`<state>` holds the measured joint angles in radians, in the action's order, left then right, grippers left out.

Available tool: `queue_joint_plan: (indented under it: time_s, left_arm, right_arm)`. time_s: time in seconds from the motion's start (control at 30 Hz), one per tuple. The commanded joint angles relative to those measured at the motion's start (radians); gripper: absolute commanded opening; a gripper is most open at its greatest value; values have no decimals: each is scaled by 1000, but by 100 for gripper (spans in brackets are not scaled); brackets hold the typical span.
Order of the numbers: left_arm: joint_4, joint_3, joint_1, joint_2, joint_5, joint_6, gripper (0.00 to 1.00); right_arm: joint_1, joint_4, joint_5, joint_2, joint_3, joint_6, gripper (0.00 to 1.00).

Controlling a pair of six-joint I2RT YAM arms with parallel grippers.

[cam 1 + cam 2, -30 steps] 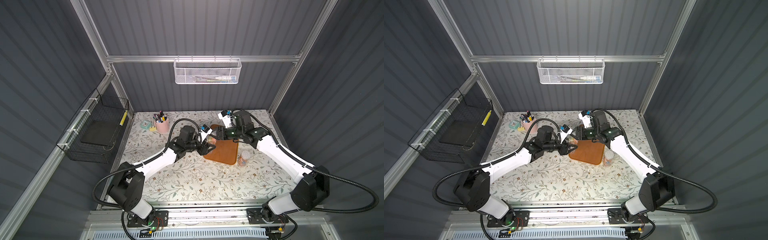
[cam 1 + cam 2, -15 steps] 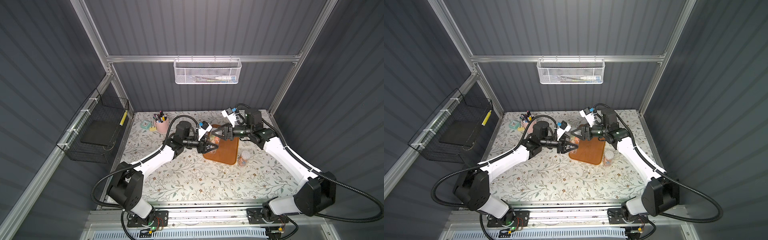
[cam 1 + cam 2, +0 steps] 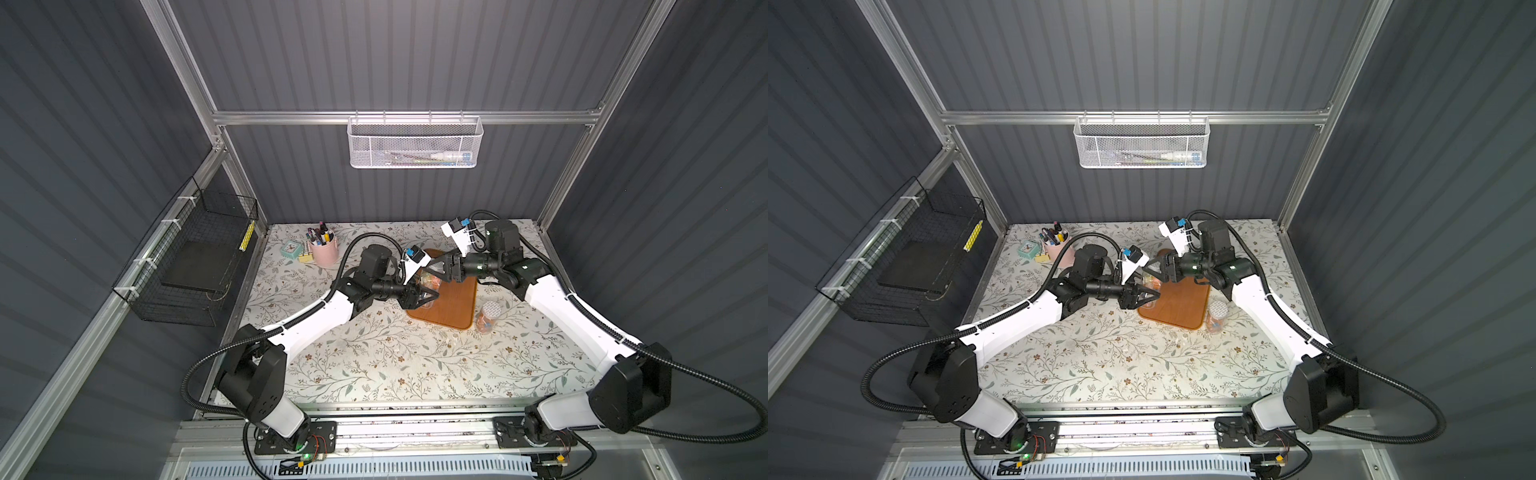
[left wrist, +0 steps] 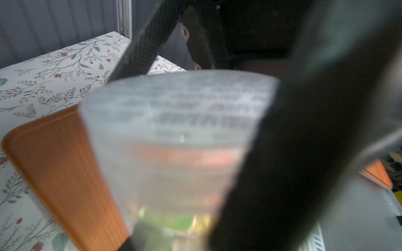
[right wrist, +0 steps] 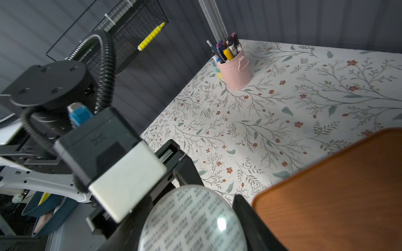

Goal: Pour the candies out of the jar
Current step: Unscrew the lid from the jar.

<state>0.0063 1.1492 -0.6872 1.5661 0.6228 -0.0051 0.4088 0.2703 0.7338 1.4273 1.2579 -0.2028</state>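
A clear jar with blurred orange candies inside is held upright at the left end of the wooden tray. My left gripper is shut on the jar's body. My right gripper comes from the opposite side and is shut on the jar's printed lid. The jar's base is lifted clear of the tray.
A second lidded jar of candies stands just right of the tray. A pink pen pot and a small clock sit at the back left. A black wire basket hangs on the left wall.
The right arm has drawn back to the right and its wrist now reaches in level toward the jar. The left wrist has levelled out too. Both grippers stay at the tray's left end.
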Motion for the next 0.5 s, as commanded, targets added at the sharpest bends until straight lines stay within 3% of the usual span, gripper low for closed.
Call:
queue_joint_plan:
  time_s: [0.0,0.13,0.2,0.23,0.37,0.47]
  left_arm:
    - [-22,21,-36,-21,-117,68,0]
    - [-28,15,-50,-31,-192,75,0]
    - [-17,9,-51,-37,-178,74,0]
    - [-10,8,-50,-37,-140,77,0]
    - [11,29,-33,-15,189,82,0]
    - [0,59,-25,3,322,64,0]
  right_arm:
    - [24,51,-124,-4,45,-43,57]
    - [28,62,-182,1,51,-82,49]
    - [31,62,-171,-1,46,-74,46]
    - [30,49,-139,-6,39,-61,45]
    - [7,-70,176,-51,-12,33,46]
    - [-23,-93,362,-54,16,50,43]
